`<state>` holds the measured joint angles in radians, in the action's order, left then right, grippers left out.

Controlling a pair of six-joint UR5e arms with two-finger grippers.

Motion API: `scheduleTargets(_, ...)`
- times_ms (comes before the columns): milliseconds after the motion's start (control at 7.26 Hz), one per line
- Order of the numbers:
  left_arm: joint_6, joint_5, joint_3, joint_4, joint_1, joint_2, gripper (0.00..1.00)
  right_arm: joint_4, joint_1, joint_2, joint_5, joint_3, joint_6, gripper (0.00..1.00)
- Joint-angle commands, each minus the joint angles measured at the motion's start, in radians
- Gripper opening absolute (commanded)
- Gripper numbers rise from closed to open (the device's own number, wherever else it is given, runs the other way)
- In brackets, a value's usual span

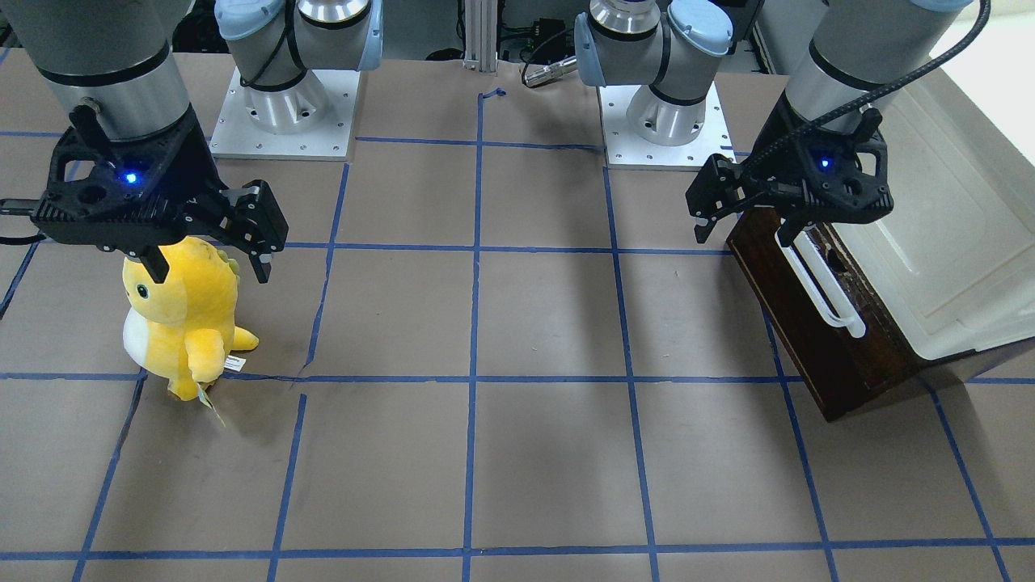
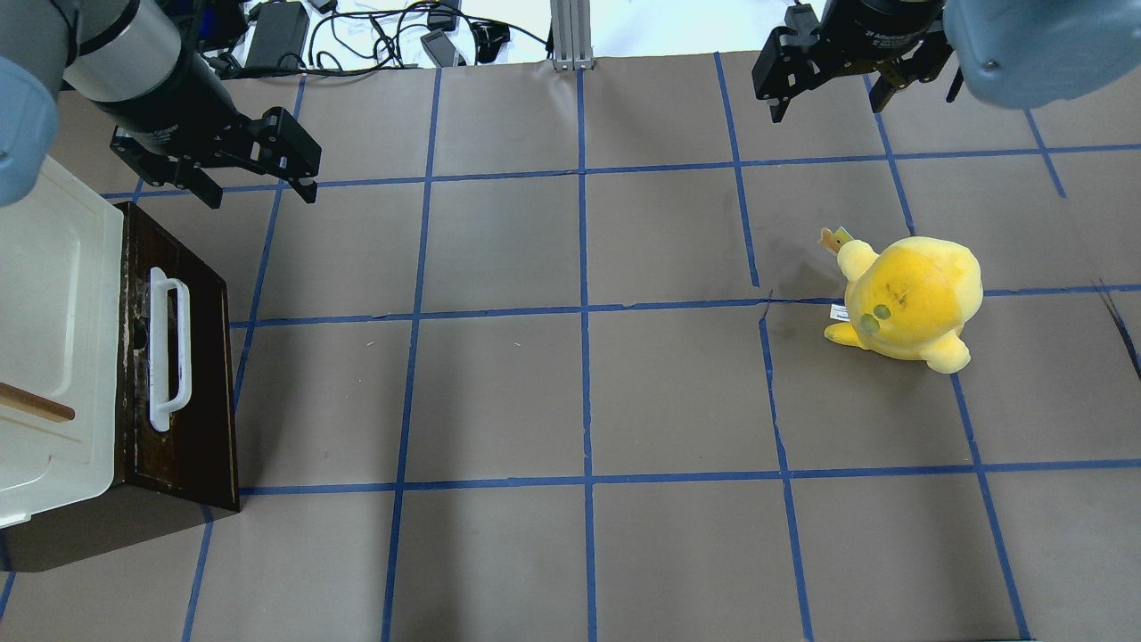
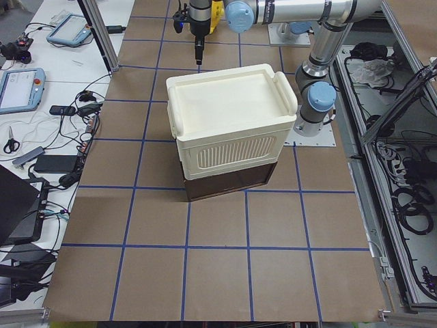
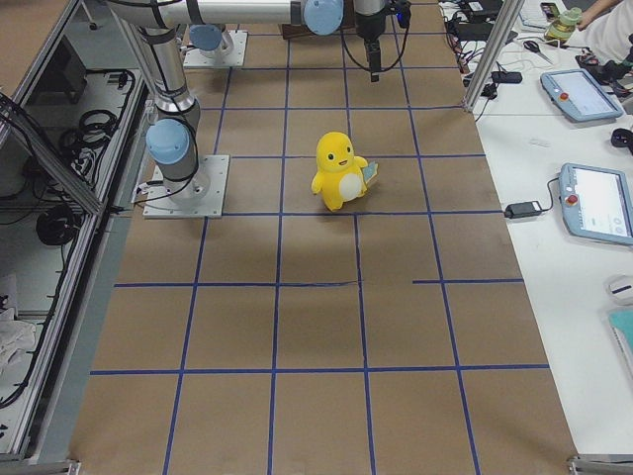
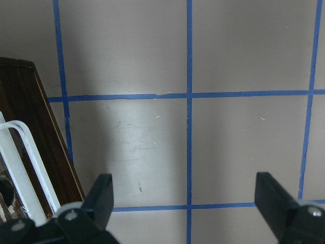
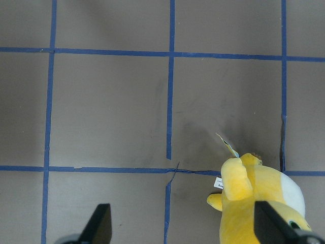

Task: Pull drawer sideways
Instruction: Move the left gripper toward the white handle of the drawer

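Left gripper: spread apart, empty, hovers just beside drawer, off its white handle. Right gripper: apart too, well away from drawer. Drawer under cream box, apparently unpulled; grasp and sideways pull both left.

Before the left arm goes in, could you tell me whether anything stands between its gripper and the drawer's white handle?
Nothing visible does. The left gripper hangs open near a corner of the drawer, with only open space to its white handle; the yellow plush toy stands far off.
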<state>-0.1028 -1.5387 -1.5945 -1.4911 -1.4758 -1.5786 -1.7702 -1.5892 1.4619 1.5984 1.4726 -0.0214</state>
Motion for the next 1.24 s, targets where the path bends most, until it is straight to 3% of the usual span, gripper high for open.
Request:
scheduleTargets(0,0.052,0.002,-0.021,0.002,-0.035,-0.009,1.00,0.000,0.000,0.000,0.000,0.000,0.000,1.00)
scheduleTargets(413,0.053,-0.024,-0.082,0.012,-0.057,-0.032,1.00,0.000,0.000,0.000,0.000,0.000,0.000,1.00)
scheduleTargets(688,0.161,-0.179,-0.159,0.087,-0.058,-0.090,1.00,0.000,0.000,0.000,0.000,0.000,0.000,1.00)
scheduleTargets(964,0.323,-0.220,-0.166,0.089,-0.078,-0.165,1.00,0.000,0.000,0.000,0.000,0.000,0.000,1.00)
scheduleTargets(1101,0.392,-0.347,-0.180,0.088,-0.105,-0.205,1.00,0.000,0.000,0.000,0.000,0.000,0.000,1.00)
